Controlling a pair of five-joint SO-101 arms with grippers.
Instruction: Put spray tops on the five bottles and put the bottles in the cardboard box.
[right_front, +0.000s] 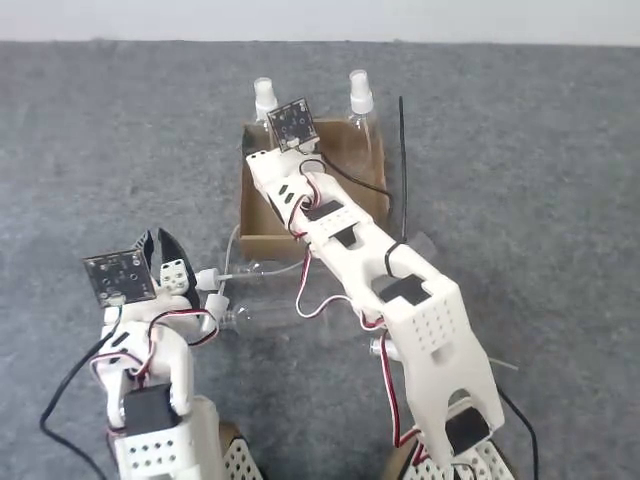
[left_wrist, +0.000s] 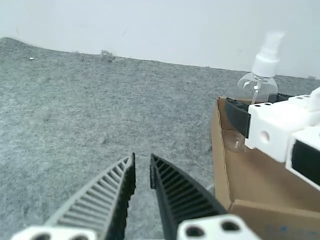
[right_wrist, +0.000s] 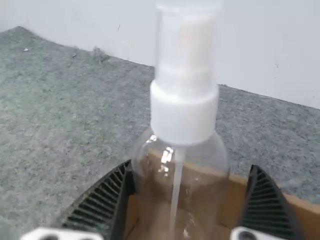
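The cardboard box (right_front: 262, 240) sits open at the middle back of the grey carpet. Two clear bottles with white spray tops stand at its far wall, one on the left (right_front: 265, 100) and one on the right (right_front: 360, 97). My right gripper (right_front: 275, 135) reaches over the box. In the right wrist view it (right_wrist: 187, 172) stands open around the left bottle (right_wrist: 182, 150), fingers on either side of its body. My left gripper (right_front: 158, 240) hovers left of the box, slightly open with nothing held (left_wrist: 142, 160). A loose spray top (right_front: 209, 278) and clear bottles (right_front: 235, 317) lie beside it.
A black cable (right_front: 403, 160) runs past the box's right side. The right arm (left_wrist: 280, 125) crosses over the box (left_wrist: 222, 165) in the left wrist view, with a capped bottle (left_wrist: 260, 75) behind it. Open carpet lies to the far left and right.
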